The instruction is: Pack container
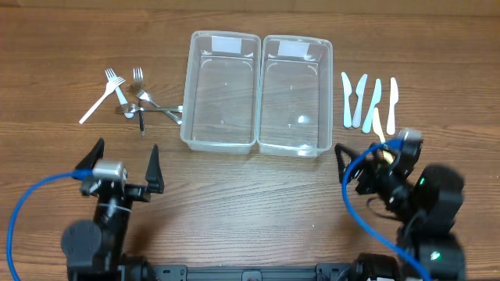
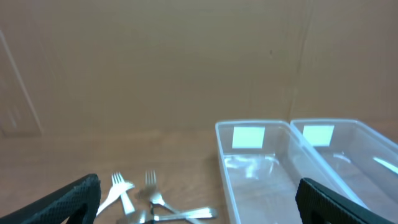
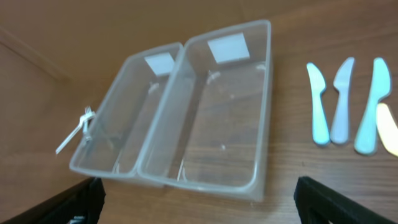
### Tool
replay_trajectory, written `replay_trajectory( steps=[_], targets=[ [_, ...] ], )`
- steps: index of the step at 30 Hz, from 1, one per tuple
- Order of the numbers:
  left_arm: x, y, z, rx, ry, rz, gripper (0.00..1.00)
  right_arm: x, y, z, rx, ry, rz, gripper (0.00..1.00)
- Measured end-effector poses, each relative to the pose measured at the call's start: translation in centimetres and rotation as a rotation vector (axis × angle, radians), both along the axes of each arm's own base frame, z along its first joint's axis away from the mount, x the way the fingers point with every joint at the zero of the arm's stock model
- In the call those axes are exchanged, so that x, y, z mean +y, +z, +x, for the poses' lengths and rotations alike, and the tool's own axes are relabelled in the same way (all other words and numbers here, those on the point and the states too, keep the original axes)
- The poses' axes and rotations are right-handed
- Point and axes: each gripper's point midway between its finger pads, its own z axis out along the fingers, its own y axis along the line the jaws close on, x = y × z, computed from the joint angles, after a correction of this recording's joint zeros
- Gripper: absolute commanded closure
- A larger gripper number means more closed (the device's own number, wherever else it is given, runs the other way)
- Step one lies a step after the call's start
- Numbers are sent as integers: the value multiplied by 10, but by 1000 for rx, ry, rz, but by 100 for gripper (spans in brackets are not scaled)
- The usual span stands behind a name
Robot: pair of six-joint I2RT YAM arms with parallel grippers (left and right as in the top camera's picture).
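Two clear plastic containers stand side by side at the back middle of the table, the left one [image 1: 187,86] and the right one [image 1: 329,94], both with nothing in them. Several forks [image 1: 137,101], white plastic and metal, lie in a loose heap to their left. Several pale plastic knives [image 1: 369,103] lie in a row to their right. My left gripper [image 1: 125,160] hovers open in front of the forks [image 2: 149,202]. My right gripper [image 1: 373,152] is open just in front of the knives [image 3: 342,106], looking across both containers [image 3: 267,106].
The wooden table [image 1: 250,203] stretches between the two arms in front of the containers. Blue cables [image 1: 23,211] loop off each arm near the front edge. A brown wall [image 2: 186,62] stands behind the table.
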Motion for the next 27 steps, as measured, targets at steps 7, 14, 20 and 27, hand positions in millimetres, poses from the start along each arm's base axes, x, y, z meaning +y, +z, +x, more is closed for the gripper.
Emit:
replay_trajectory(
  steps=[7, 14, 20, 27],
  targets=[
    [-2, 27, 37, 209, -29, -1, 0, -15, 32, 38, 185, -35, -54, 0],
    [-3, 55, 92, 400, -61, 28, 0, -23, 23, 72, 336, -45, -60, 0],
    [0, 41, 140, 552, -72, 28, 0, -33, -30, 79, 553, -73, -82, 0],
    [1, 12, 157, 633, -76, 23, 0, -69, -99, 86, 830, -175, -190, 0]
  ],
)
